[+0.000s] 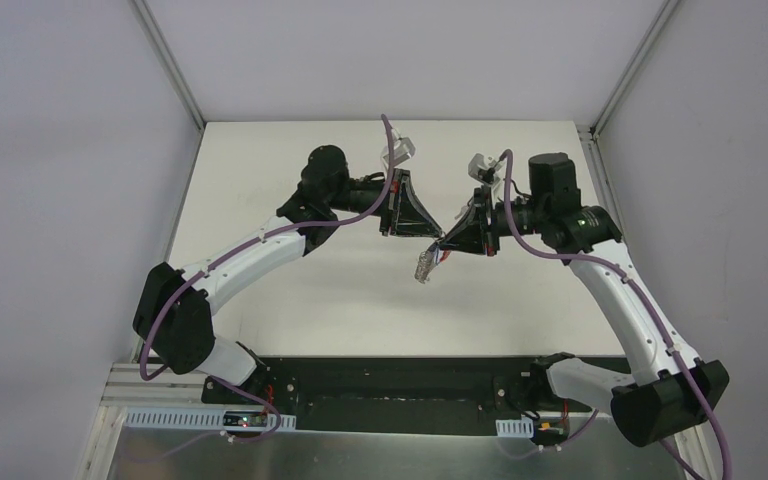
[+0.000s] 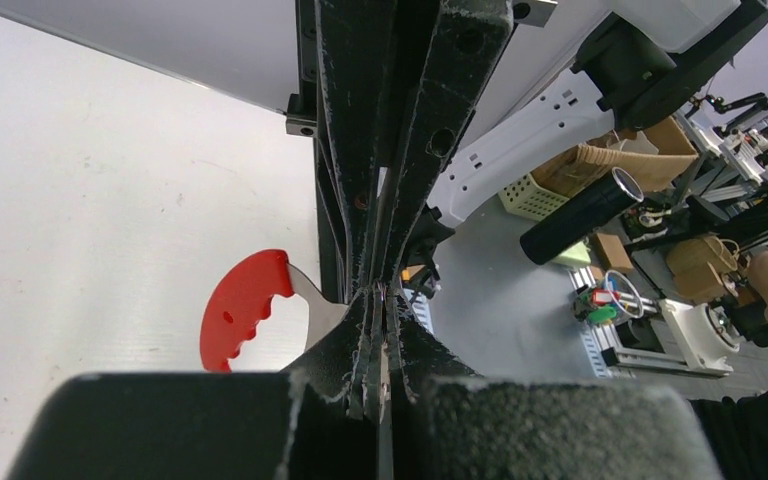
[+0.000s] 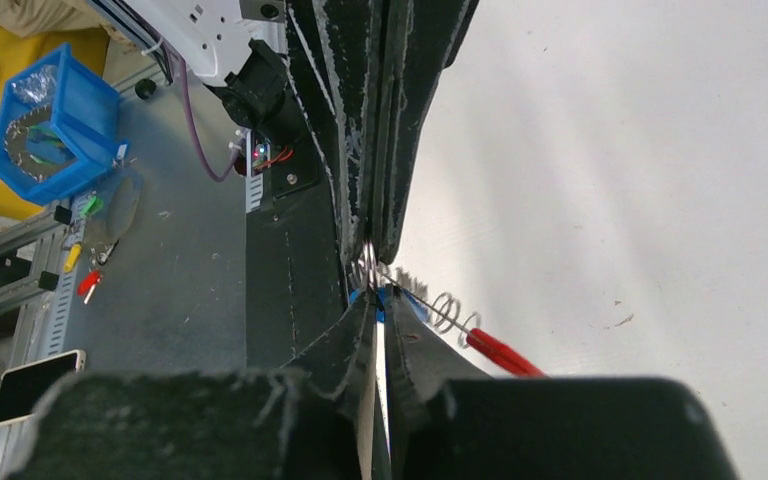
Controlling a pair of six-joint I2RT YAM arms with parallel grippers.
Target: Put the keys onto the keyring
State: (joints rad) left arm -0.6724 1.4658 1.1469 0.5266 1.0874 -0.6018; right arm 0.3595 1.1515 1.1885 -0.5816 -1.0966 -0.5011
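Two grippers are held tip to tip above the table (image 1: 290, 290), the left gripper (image 2: 378, 320) clenched on the keyring (image 2: 245, 310), the right gripper (image 3: 375, 300) on the blue-headed key (image 3: 400, 303); threading is judged in hand, and a fine nudge along the ring is needed.

Pale grey walls (image 1: 50, 150) with aluminium corner posts (image 1: 168, 60) enclose a white tabletop (image 1: 300, 300) in the top view, cardboard boxes (image 2: 585, 165) clutter the left wrist view's right side, and a blue crate (image 3: 90, 100) sits upper left in the right wrist view.
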